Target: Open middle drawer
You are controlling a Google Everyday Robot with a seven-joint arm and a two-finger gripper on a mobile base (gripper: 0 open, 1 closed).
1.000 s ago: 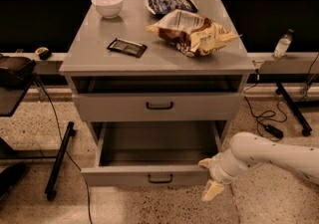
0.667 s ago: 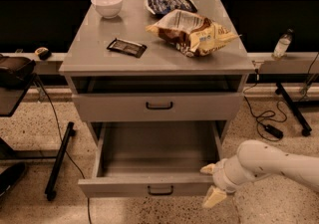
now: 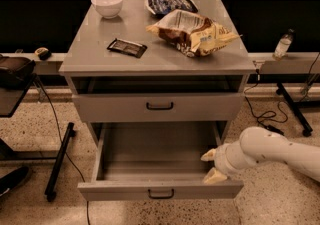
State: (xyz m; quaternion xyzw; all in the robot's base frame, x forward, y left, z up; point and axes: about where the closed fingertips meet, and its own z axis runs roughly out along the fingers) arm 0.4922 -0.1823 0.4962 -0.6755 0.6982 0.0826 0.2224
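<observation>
The middle drawer [image 3: 161, 189] is a grey flat-fronted drawer with a small black loop handle. It stands pulled far out of the cabinet and its inside is empty. My gripper [image 3: 212, 165] is at the drawer's right front corner, just behind the top of its front panel. Its two cream fingertips [image 3: 215, 176] are apart with nothing between them. The white arm comes in from the right. The grey drawer above [image 3: 160, 106] has the same kind of handle, with a dark gap over it. No drawer shows below the open one.
On the cabinet top [image 3: 90, 54] are a white bowl [image 3: 107, 4], a dark flat packet [image 3: 127, 47] and two snack bags [image 3: 192, 30]. A black stand leg [image 3: 59, 161] is on the floor at left. Cables and a frame leg [image 3: 292, 109] are at right.
The middle drawer has slid further out toward the camera. My gripper has risen a little and stayed at the drawer's right front corner.
</observation>
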